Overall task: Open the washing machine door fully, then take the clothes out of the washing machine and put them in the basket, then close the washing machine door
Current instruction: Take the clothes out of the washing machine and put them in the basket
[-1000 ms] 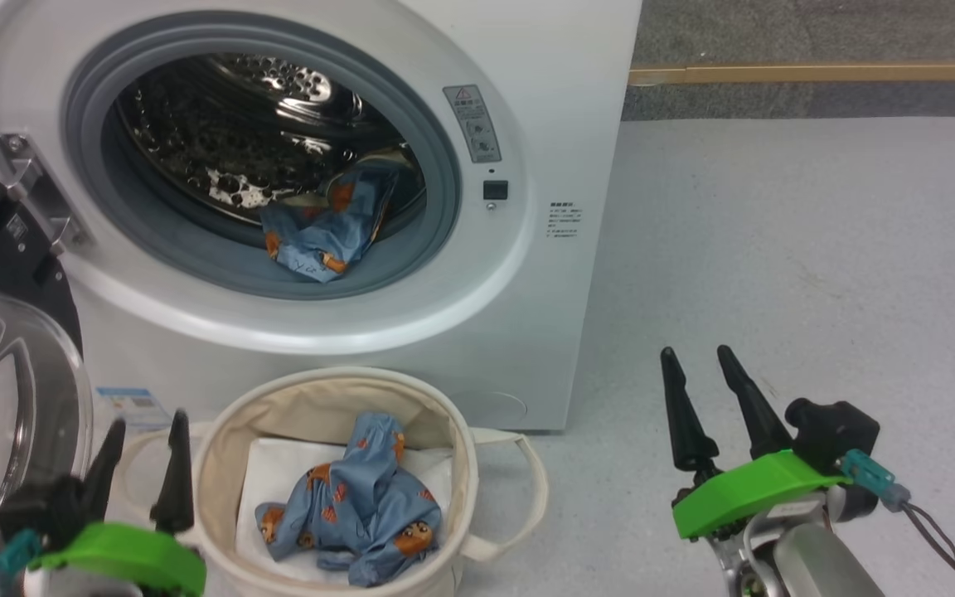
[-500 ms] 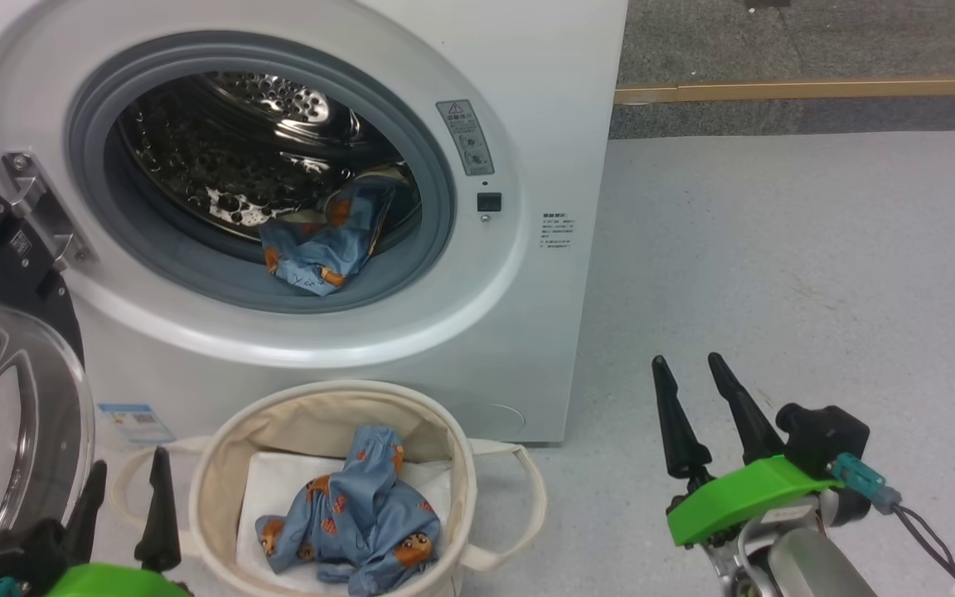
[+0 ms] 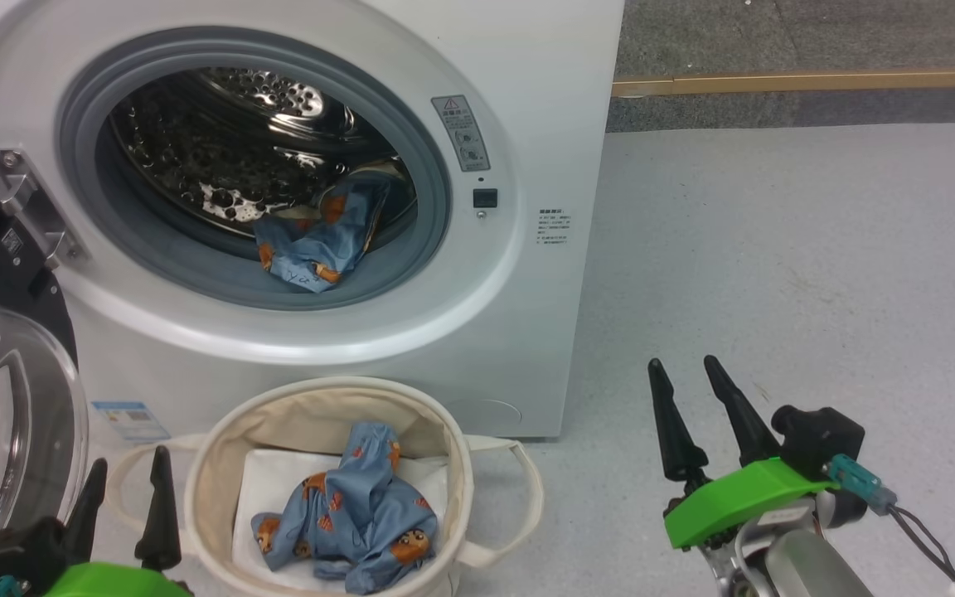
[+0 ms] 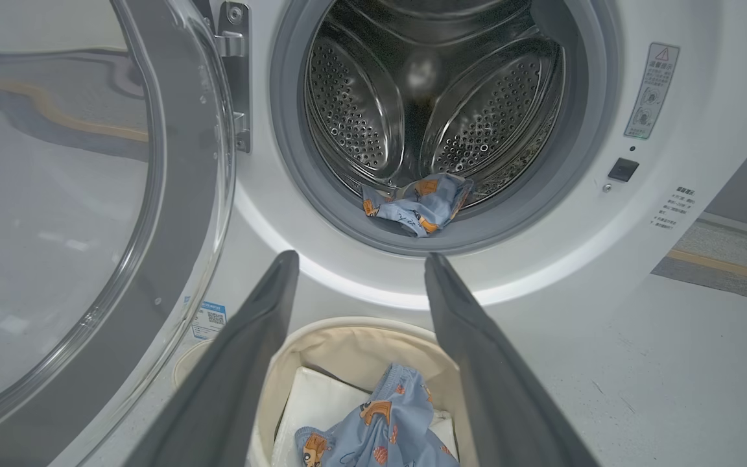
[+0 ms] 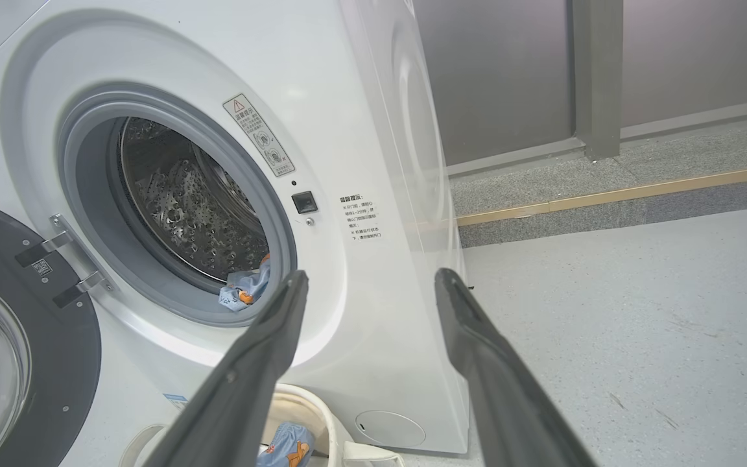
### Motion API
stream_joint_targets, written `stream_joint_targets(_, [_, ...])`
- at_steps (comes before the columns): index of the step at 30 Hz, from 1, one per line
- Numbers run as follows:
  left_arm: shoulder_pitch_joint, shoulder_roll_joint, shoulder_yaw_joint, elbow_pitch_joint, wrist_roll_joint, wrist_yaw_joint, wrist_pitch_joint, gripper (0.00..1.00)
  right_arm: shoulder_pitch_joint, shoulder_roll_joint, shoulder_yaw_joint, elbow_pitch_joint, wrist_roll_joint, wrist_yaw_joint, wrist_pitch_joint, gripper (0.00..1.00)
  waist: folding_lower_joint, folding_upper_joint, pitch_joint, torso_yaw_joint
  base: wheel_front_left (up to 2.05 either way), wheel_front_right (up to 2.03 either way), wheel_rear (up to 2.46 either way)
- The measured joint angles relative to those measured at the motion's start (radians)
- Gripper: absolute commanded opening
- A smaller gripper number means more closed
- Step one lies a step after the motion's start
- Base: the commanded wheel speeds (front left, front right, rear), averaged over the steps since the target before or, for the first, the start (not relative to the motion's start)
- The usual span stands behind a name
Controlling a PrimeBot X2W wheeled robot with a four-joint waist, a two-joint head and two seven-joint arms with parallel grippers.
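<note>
Blue bear-print clothes at 5 o'clock in drum look light, limp; pinch top fold; left gripper, right gripper spread, empty.

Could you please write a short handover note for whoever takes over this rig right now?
Grippers: the left gripper is open and empty, low beside the basket. The right gripper is open and empty, above the floor to the right of the washing machine.
The washing machine door stands wide open on the left.
Done: one blue bear-print garment lies in the basket on a white sheet.
Left: a second bear-print piece sits at the front of the drum. Move it to the basket, then close the door.
</note>
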Motion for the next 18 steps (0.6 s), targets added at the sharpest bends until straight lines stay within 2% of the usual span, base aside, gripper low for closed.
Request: stream_joint_targets(18, [-0.020, 0.005, -0.044, -0.002, 0.003, -0.002, 0.010, 1.00, 0.000, 0.001, -0.017, -0.002, -0.006, 0.000, 0.000, 1.00, 0.0000, 0.0000, 0.018, -0.005, 0.00, 0.00, 0.00])
